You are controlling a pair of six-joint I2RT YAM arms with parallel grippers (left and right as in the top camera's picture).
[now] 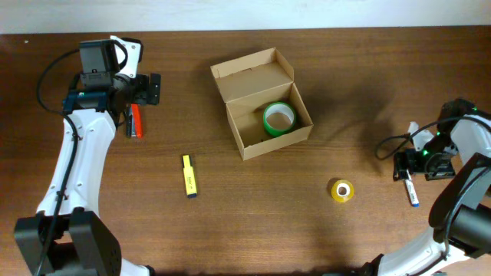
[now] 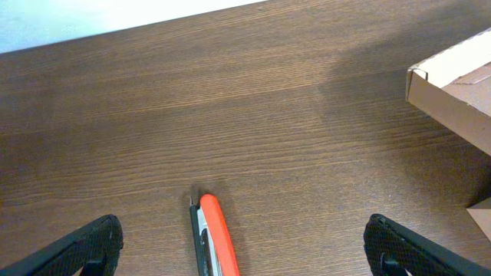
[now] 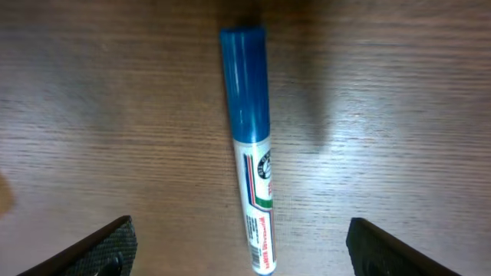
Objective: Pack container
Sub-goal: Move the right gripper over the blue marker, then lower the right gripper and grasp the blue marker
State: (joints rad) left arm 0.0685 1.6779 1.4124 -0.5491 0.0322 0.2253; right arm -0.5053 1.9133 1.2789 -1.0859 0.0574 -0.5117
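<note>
The container (image 1: 253, 77), a tan cardboard box with its flap lid raised, stands at the table's back centre with a green tape roll (image 1: 278, 119) inside. Its corner (image 2: 453, 92) shows at the right of the left wrist view. My left gripper (image 1: 138, 100) (image 2: 245, 253) is open at the far left, its fingers wide apart high above a red and black pen-like tool (image 1: 135, 120) (image 2: 217, 241) lying on the table. My right gripper (image 1: 418, 165) (image 3: 249, 249) is open at the far right, straddling a blue-capped white marker (image 1: 411, 190) (image 3: 253, 153) without touching it.
A yellow tape roll (image 1: 342, 191) lies on the table to the front right of the box. A yellow marker (image 1: 189, 176) lies to the front left of it. The dark wooden table (image 1: 253, 222) ends at a pale strip along the back.
</note>
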